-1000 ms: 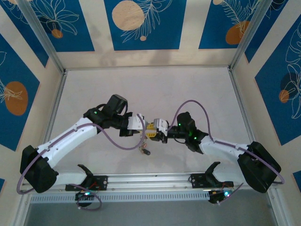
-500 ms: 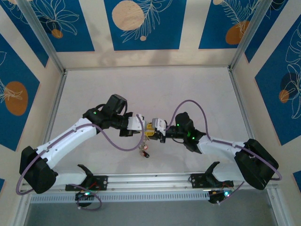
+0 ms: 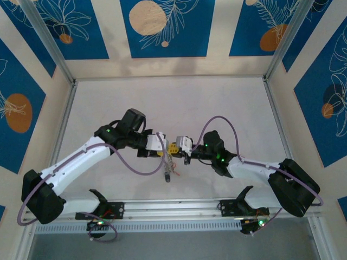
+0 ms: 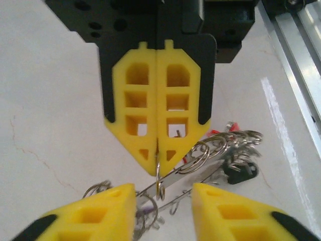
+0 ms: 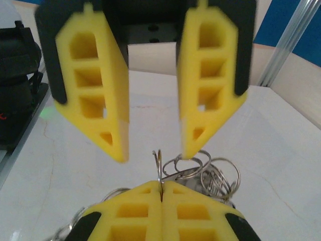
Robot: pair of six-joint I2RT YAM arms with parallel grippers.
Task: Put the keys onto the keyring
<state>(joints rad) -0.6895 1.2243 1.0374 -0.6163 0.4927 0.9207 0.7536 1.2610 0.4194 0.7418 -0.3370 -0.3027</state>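
The keyring [image 5: 159, 168] is a thin silvery wire ring seen edge-on, and my right gripper [image 5: 160, 185] is shut on it. From the left wrist view the same ring [image 4: 159, 182] pokes out below the right gripper [image 4: 157, 168]. My left gripper [image 4: 163, 193] stands open around it, its fingers apart from the ring. A tangle of small rings hangs with the keys: a black head [image 4: 241, 172], red ones [image 4: 216, 133] and a pale purple one [image 4: 142, 207]. From above, both grippers meet at mid-table [image 3: 172, 148] with the bundle [image 3: 168, 173] dangling below.
The white table [image 3: 173, 103] lies inside a walled cell with aluminium posts. A metal rail [image 3: 173, 207] runs along the near edge by the arm bases. Purple cables [image 3: 142, 169] loop off both arms.
My left gripper has opened and let go of the keyring. My right gripper has shut on it and shifted a little left.
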